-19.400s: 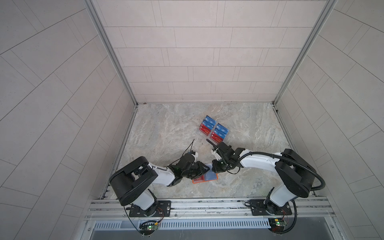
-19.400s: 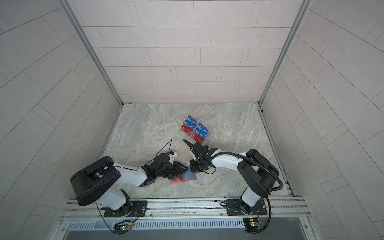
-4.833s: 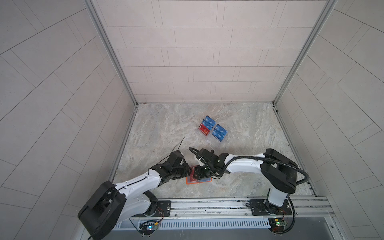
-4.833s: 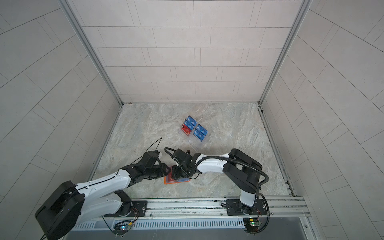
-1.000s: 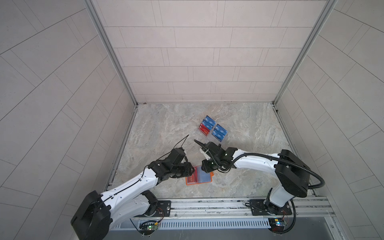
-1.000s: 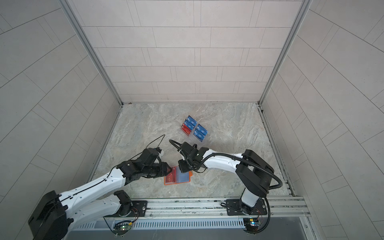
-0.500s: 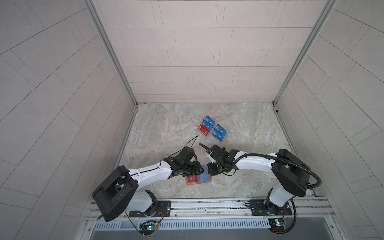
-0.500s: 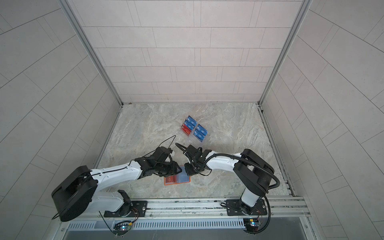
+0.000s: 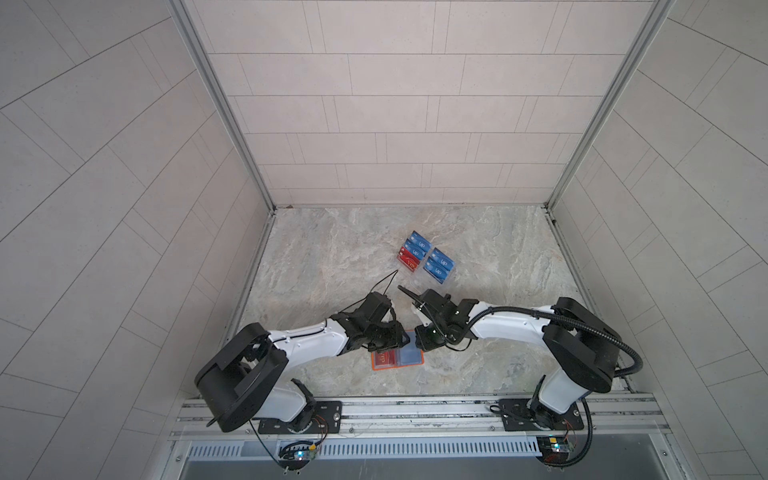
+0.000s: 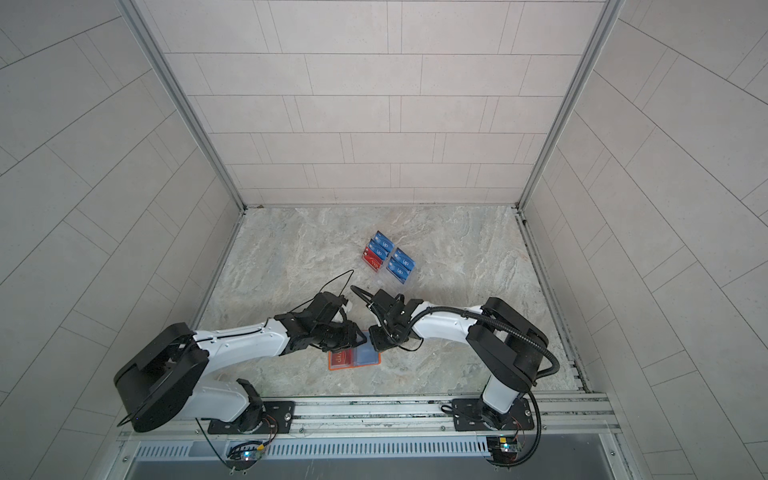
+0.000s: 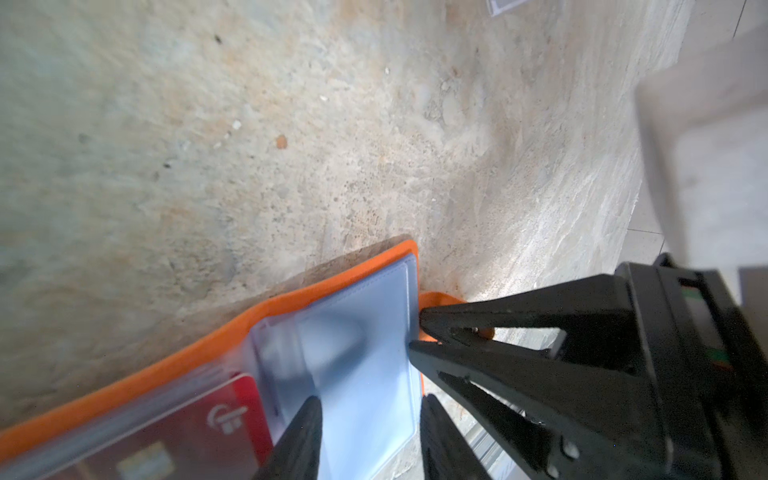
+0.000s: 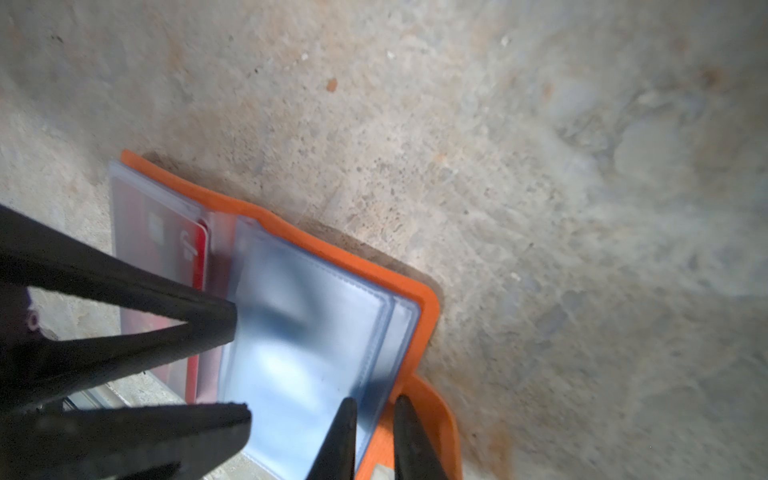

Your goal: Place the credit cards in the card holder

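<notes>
The orange card holder [image 9: 380, 366] [image 10: 336, 366] lies open near the front of the marble floor. A red card [image 9: 384, 356] [image 11: 199, 424] sits in its left sleeve and its right sleeve is empty. My left gripper [image 9: 402, 341] [image 11: 372, 440] stands open, its fingers astride the empty sleeve. My right gripper [image 9: 417, 338] [image 12: 374, 436] is nearly closed on the holder's outer edge beside the orange snap tab [image 12: 440, 415], one finger on the sleeve and one on the cover. More credit cards [image 9: 436, 266], mostly blue and one red, wait behind.
A clear tiered stand [image 9: 444, 280] [image 10: 405, 279] holding the remaining cards stands on the floor behind both grippers. Tiled walls close the floor on three sides. A metal rail [image 9: 415, 409] with both arm bases runs along the front.
My left arm has swung in and its gripper has moved right onto the holder's right page. My right gripper has shifted slightly down to the holder's outer edge.
</notes>
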